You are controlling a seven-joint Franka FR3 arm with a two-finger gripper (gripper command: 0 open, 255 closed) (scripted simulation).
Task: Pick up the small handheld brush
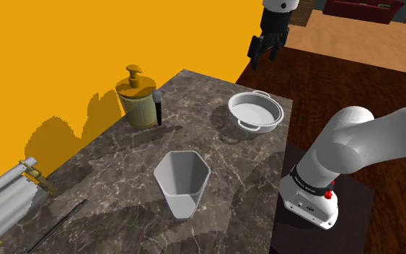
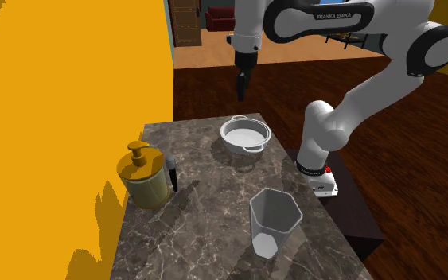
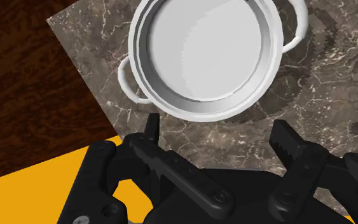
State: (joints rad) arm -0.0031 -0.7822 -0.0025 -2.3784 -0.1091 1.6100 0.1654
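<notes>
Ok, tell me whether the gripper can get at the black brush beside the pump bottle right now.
Probably yes. The gripper hangs open high near the white pot, and the brush stands with open tabletop toward it; only the pump bottle close beside it crowds the fingers.

- A dark, marble-patterned countertop (image 1: 115,162) carries everything.
- A white two-handled pan (image 1: 255,110) sits near the corner at the shoulder view's upper right.
- A yellow pump dispenser (image 1: 138,101) stands at the far edge, with a slim black brush (image 1: 158,108) upright just beside it.
- A grey hexagonal cup (image 1: 182,182) stands mid-counter.
- A thin black rod (image 1: 57,225) and white tubes (image 1: 6,195) lie at the shoulder view's lower left.
</notes>
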